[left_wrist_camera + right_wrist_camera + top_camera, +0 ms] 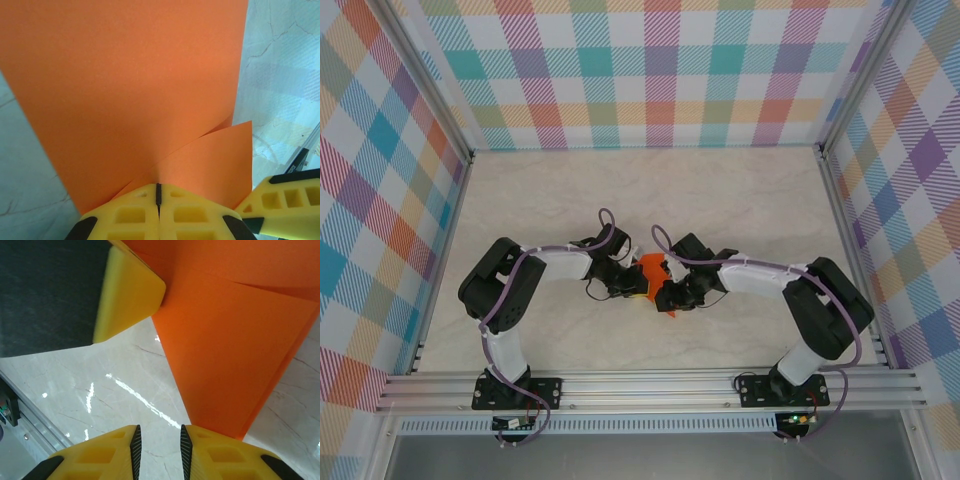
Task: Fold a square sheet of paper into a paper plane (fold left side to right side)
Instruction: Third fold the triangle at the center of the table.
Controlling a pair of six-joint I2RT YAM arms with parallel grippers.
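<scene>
The orange sheet of paper (651,268) is folded into overlapping creased layers and narrows like a paper plane. It is held up at the table's middle, between the two wrists. My left gripper (158,192) is shut on the paper's (130,90) lower edge, with two layers fanning out above the pinched seam. My right gripper (157,440) stands open; bare table shows between its pads and nothing is in the gap. The paper's (235,340) tapered end reaches down just past the right gripper's right finger (220,450). In the top view the left gripper (632,285) and the right gripper (670,296) nearly meet.
One yellow finger of the right gripper (285,200) shows at the lower right of the left wrist view. The left gripper's finger (127,295) hangs close by in the right wrist view. The marble table (740,200) is walled by checked panels (640,70), with an aluminium rail (650,385) in front.
</scene>
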